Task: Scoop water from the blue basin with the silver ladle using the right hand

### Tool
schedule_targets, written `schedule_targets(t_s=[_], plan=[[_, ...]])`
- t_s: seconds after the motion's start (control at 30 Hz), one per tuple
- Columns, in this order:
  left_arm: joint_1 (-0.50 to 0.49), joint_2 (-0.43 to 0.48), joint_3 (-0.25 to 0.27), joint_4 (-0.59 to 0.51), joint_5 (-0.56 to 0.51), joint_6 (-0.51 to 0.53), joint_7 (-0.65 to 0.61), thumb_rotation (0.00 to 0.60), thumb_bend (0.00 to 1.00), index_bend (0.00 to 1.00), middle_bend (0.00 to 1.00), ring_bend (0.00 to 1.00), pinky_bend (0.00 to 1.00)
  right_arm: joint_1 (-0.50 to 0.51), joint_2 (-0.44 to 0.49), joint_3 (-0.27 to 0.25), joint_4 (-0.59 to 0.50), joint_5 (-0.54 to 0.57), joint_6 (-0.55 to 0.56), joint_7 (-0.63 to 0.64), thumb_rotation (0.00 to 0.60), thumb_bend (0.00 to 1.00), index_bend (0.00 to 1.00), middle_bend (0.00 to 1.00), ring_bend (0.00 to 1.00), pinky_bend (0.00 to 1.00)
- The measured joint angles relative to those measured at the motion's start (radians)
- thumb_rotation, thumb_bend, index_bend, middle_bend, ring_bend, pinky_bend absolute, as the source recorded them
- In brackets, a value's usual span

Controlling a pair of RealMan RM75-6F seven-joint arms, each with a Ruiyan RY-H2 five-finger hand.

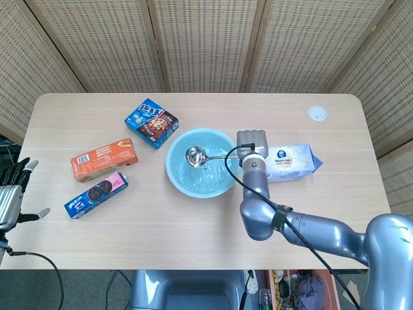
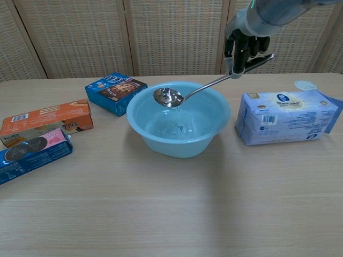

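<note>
Fingers of the right hand [image 2: 245, 45] grip the silver ladle [image 2: 169, 97] above the blue basin's [image 2: 214, 128] rim.

shiny metal ladle [image 2: 169, 97], seemingly plastic basin [image 2: 214, 128]

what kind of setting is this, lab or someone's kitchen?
Likely a lab demo setup, not a kitchen: a plain wooden table ringed by woven folding screens, with a blue basin and packaged snacks like the orange box laid out as props.
</note>
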Motion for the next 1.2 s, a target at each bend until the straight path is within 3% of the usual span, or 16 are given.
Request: schedule_targets(t_s=[0.5, 1.2], plan=[[-0.006, -0.003, -0.001, 0.004, -0.010, -0.010, 0.005, 0.600, 0.00, 0.00, 0.00, 0.00, 0.00, 0.082, 0.050, -0.021, -0.026, 0.078, 0.114, -0.086, 0.600, 0.93, 0.74, 1.00, 1.00, 1.00], [-0.002, -0.001, 0.002, 0.003, -0.004, -0.002, 0.000, 0.600, 0.00, 0.00, 0.00, 0.00, 0.00, 0.107, 0.065, -0.008, -0.041, 0.153, 0.170, -0.131, 0.600, 0.93, 0.74, 1.00, 1.00, 1.00]])
